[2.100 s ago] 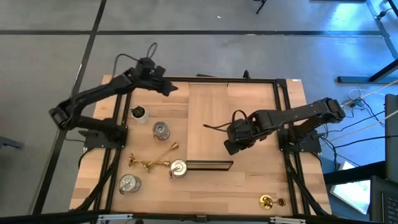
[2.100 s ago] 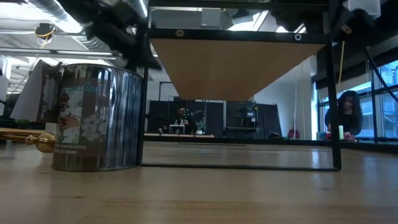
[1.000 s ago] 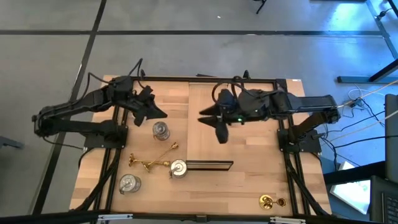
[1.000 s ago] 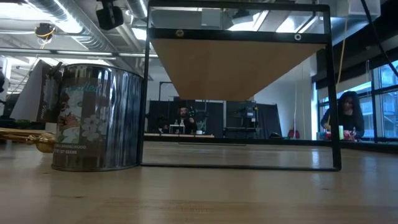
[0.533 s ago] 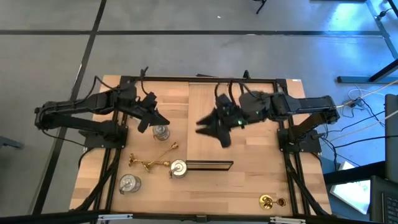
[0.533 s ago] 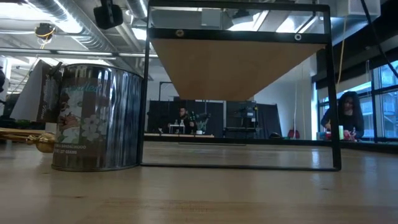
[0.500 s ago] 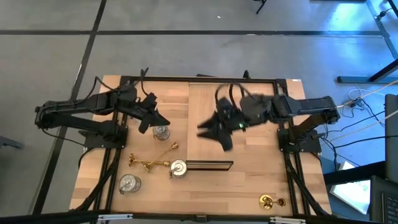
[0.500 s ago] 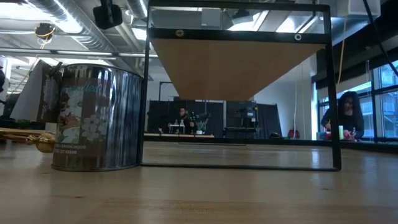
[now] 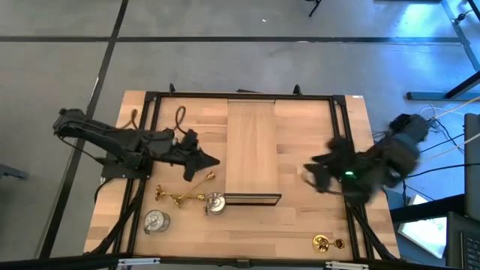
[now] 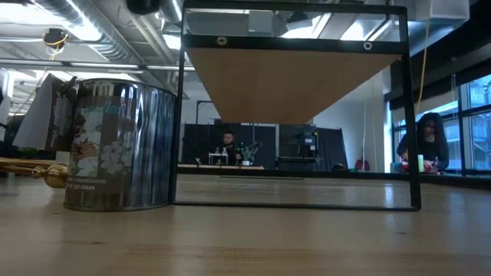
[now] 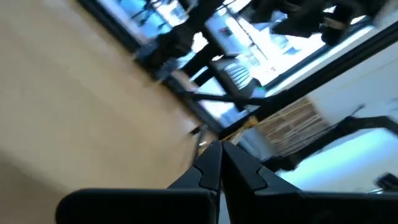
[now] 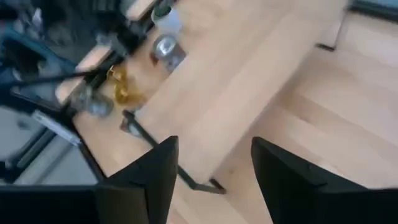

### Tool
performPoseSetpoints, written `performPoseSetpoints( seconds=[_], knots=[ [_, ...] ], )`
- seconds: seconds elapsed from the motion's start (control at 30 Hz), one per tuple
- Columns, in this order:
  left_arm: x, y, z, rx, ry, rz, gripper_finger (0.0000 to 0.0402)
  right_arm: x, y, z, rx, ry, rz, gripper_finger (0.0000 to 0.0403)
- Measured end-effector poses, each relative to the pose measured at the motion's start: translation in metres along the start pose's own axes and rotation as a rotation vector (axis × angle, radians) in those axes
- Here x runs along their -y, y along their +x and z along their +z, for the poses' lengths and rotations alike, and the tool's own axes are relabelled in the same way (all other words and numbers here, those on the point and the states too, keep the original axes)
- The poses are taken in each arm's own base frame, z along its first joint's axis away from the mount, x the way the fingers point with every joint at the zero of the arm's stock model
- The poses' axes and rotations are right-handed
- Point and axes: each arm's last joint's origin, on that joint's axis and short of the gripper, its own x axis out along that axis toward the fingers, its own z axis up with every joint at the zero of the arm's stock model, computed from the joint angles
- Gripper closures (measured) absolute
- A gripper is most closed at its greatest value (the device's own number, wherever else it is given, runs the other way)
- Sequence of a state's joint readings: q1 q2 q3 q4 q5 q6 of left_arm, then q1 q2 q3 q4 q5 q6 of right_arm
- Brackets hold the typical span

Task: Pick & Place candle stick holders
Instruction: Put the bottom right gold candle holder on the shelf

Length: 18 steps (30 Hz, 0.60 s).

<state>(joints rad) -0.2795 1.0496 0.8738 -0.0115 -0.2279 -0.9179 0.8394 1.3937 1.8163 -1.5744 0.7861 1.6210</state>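
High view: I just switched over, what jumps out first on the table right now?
The long wooden board runs down the table's middle, empty, with both arms off to its sides. The left gripper, shut, reaches over the gold candle stick holders lying tipped beside a silvery cup. The right gripper, open and empty, hangs near the right edge; another gold holder lies in the near right corner.

free: table's right half [image 9: 315, 217] | blocked: wooden board [image 9: 251, 146] mid-table; holders [image 9: 184, 199] crowd the left-front
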Motion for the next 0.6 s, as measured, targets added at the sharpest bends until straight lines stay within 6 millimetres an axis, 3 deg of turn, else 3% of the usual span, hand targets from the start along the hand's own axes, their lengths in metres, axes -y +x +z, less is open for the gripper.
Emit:
performPoseSetpoints(
  seconds=[0.1, 0.17, 0.37, 0.6],
  knots=[
    [0.007, 0.021, -0.017, -0.003, -0.017, -0.042, 0.0398, 0.011, -0.024, -0.014, -0.008, -0.044, 0.156, 0.0196],
    [0.009, 0.033, -0.029, -0.013, -0.032, -0.064, 0.0398, 0.020, -0.029, -0.024, -0.101, 0.014, 0.168, 0.0196],
    [0.013, 0.064, -0.058, -0.021, -0.106, -0.136, 0.0398, 0.032, -0.015, -0.067, -0.461, 0.218, -0.063, 0.0196],
    [0.027, 0.064, -0.063, 0.064, -0.074, -0.255, 0.0398, 0.040, 0.014, -0.114, -0.683, 0.272, -0.238, 0.0196]
  ],
)
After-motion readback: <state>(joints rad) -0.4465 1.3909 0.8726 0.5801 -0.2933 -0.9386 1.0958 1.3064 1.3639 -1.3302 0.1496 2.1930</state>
